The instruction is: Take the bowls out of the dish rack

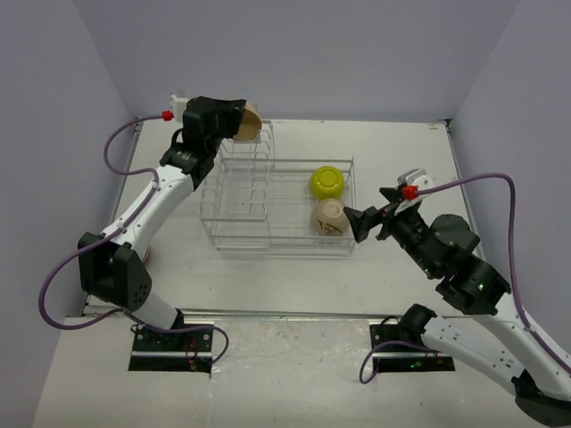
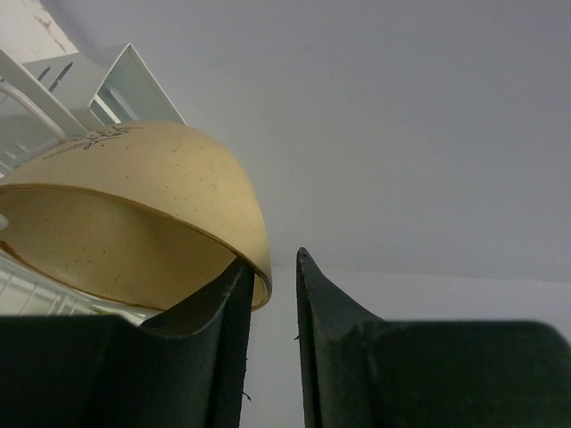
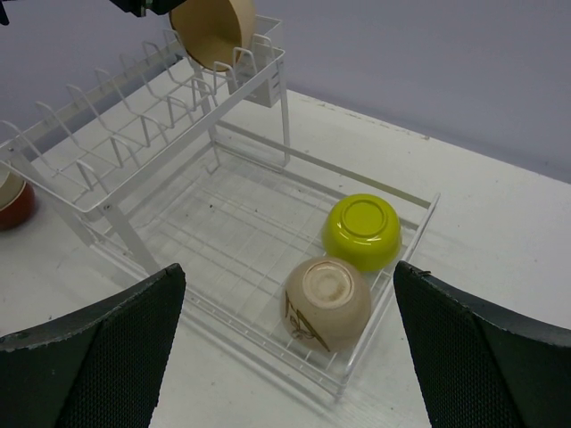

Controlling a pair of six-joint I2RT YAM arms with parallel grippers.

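Observation:
The white dish rack [image 1: 268, 245] stands mid-table. A tan speckled bowl [image 1: 249, 125] leans on edge in the far plate slots [image 3: 116, 134]. My left gripper [image 1: 234, 120] straddles that bowl's rim [image 2: 260, 281]: one finger lies inside the bowl [image 2: 134, 196], the other stands just clear outside, jaws narrow but open. In the basket section a yellow-green bowl [image 3: 361, 232] and a beige bowl with a brown mark [image 3: 326, 303] sit upside down. My right gripper [image 1: 359, 223] hovers open by the rack's right end, facing the beige bowl [image 1: 328, 217].
A red-brown bowl [image 3: 11, 201] sits on the table left of the rack, mostly hidden by the left arm in the top view. Walls close off the table on the left, far and right sides. The rack's white corner [image 2: 116, 80] rises behind the tan bowl.

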